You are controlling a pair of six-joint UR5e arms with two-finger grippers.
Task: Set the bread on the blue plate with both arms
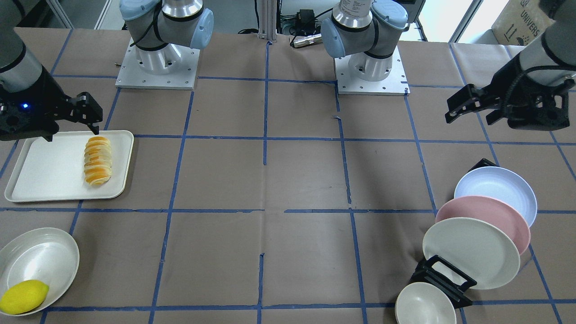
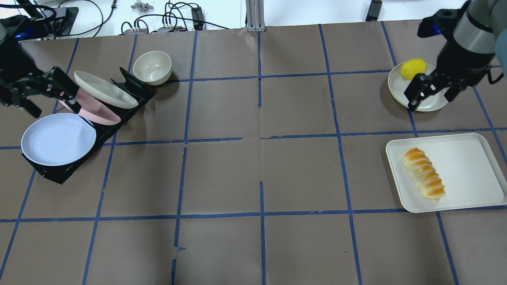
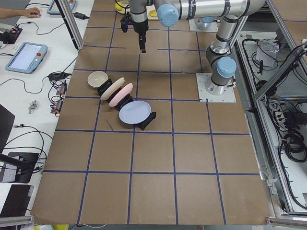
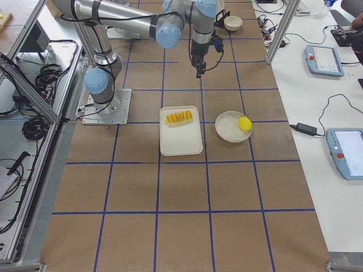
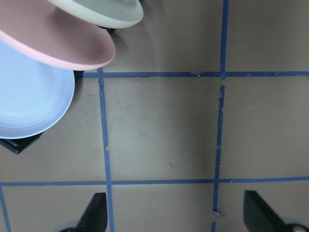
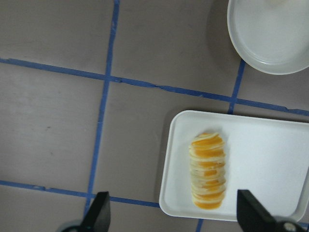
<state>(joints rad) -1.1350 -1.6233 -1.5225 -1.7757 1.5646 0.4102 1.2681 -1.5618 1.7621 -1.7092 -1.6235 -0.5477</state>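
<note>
- Left gripper: jaws spread wide, nothing between them. It hangs above the brown table, just beside the plate rack.
- Right gripper: fingers parted and empty. It hangs high above the far right of the table, with the tray below it in the wrist view.
- Bread: lies flat on the white tray, close to the tray's edge nearest the table's middle, touched by neither gripper.
- Blue plate: leans tilted in the black rack's slot nearest the robot.
- Pink plate and white plate: stand in the slots behind the blue plate.
- Bowl: sits at the rack's far end.
- Lemon: rests in a shallow white dish beyond the tray.
</note>
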